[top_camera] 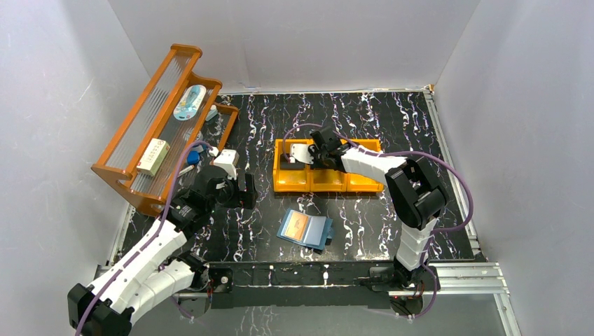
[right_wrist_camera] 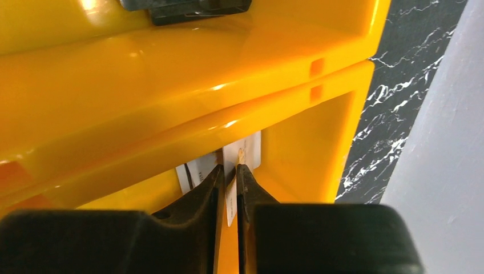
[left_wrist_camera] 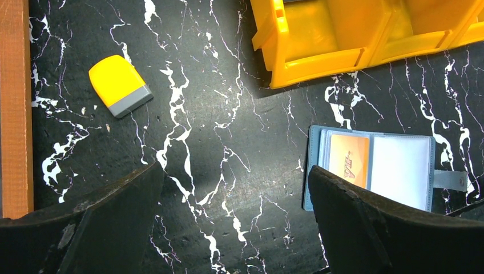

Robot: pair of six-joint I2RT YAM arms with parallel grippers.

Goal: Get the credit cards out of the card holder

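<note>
The card holder (top_camera: 305,229) is laid open on the table (top_camera: 392,119), just in front of the orange bin (top_camera: 329,185). An orange-tan card (left_wrist_camera: 349,158) is seen tucked in its left pocket. The right pincer (right_wrist_camera: 229,171) is lowered into the bin's middle compartment and is clamped on the edge of a pale card (right_wrist_camera: 248,149). A second pale card (right_wrist_camera: 191,171) is seen just beside it. The left pincer (left_wrist_camera: 234,177) is held apart over bare table, left of the bin, with nothing gripped. A small yellow block (left_wrist_camera: 120,85) is lying further left of the bin.
</note>
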